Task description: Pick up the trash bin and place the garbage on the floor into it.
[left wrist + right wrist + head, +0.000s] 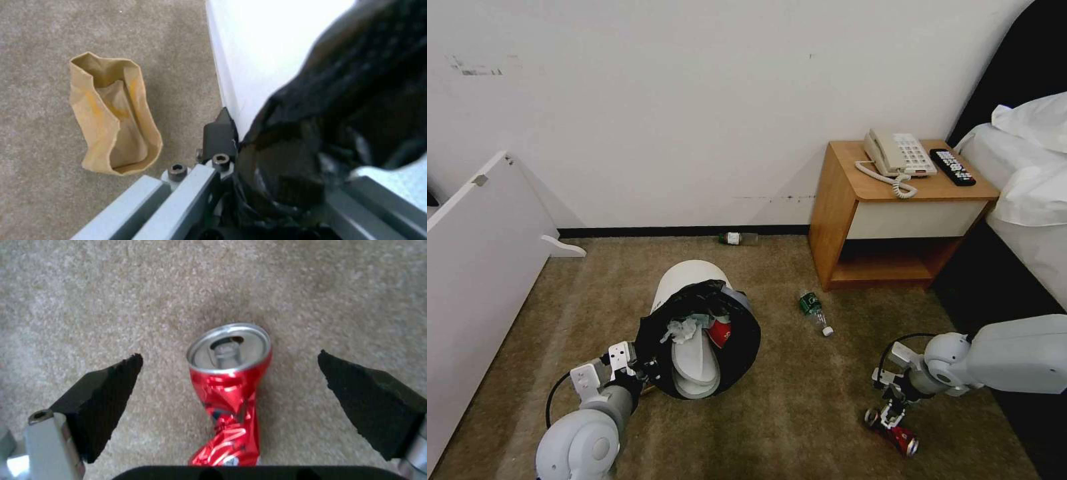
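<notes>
The left claw (639,365) is clamped on the trash bin's (697,327) rim, tilting its mouth open for loading. The right claw (229,381) is spread around the crushed red can (229,390) on the floor (800,413), ready to grip.

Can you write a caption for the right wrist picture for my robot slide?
The right hand, fingers wide open, straddles a crushed red can lying on the carpet floor.

Glossy crushed metal can (229,386) on rough short-pile carpet (89,306) (matt creased paper bag (113,116) elsewhere), crinkled plastic liner (356,100).
</notes>
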